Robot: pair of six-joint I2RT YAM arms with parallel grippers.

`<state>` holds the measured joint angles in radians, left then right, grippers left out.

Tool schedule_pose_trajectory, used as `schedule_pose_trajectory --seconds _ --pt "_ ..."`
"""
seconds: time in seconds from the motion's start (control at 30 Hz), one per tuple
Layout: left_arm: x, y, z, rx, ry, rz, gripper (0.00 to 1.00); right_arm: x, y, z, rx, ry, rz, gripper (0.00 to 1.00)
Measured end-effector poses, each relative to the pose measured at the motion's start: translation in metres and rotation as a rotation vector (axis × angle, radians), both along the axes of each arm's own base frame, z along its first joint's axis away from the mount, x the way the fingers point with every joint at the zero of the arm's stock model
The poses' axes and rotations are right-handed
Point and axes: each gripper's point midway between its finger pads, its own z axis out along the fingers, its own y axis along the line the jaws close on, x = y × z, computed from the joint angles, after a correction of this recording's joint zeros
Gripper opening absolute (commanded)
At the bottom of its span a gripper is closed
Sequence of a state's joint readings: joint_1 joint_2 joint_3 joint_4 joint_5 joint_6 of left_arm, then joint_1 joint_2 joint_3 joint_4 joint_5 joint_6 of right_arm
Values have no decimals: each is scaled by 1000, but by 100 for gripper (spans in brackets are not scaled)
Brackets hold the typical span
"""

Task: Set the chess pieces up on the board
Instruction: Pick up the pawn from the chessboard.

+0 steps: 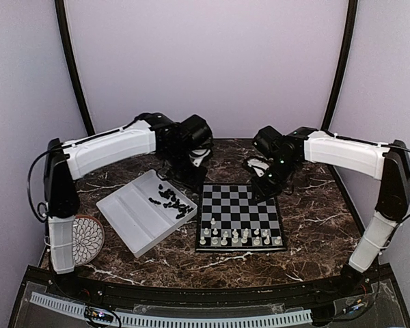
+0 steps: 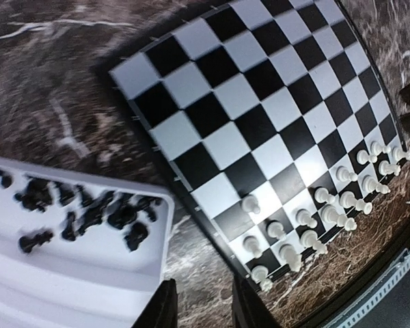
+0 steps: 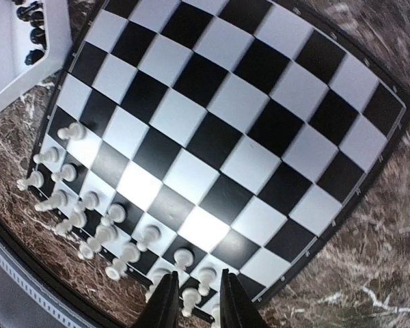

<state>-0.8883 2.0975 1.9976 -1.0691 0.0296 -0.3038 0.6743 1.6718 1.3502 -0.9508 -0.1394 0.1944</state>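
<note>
The board (image 1: 239,208) lies flat on the marble table. White chess pieces (image 1: 240,237) fill its two near rows, and one white piece (image 1: 212,222) stands a row further in. Black chess pieces (image 1: 171,199) lie heaped in the white tray (image 1: 126,212) left of the board. My left gripper (image 1: 188,178) hangs over the table between tray and board; in the left wrist view it (image 2: 203,309) is open with only marble between the fingers. My right gripper (image 1: 261,187) hovers high over the board's far edge; it (image 3: 197,306) is open and holds nothing.
A round patterned plate (image 1: 89,239) sits at the near left beside the left arm's base. The tray's (image 2: 55,287) corner lies close to the board's (image 2: 260,89) left edge. The black pieces (image 2: 89,212) crowd the tray's right end. Flat walls close in the table's back.
</note>
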Motion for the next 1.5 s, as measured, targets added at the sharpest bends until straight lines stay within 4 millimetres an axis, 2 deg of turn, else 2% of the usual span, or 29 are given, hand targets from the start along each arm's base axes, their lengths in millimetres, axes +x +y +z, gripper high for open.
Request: schedule_pose_trajectory --seconds 0.17,0.3,0.4,0.53,0.7,1.03,1.27,1.5 --pt "11 68 64 -101 -131 164 30 13 58 0 41 -24 89 25" --pt "-1 99 102 -186 -262 201 33 20 100 -7 50 -34 151 27" --pt "-11 111 112 -206 -313 213 33 23 125 -17 40 -32 186 28" --pt "-13 120 103 -179 -327 229 33 16 142 -36 15 -4 223 30" --pt "-16 127 85 -138 -303 239 33 0 147 -53 -20 40 253 30" --pt "-15 128 84 -131 -308 244 33 -5 146 -69 -64 77 257 19" --pt "-14 129 84 -122 -313 237 33 -4 143 -69 -86 81 250 1" --pt "-12 126 76 -102 -302 227 33 -5 134 -68 -123 79 244 0"
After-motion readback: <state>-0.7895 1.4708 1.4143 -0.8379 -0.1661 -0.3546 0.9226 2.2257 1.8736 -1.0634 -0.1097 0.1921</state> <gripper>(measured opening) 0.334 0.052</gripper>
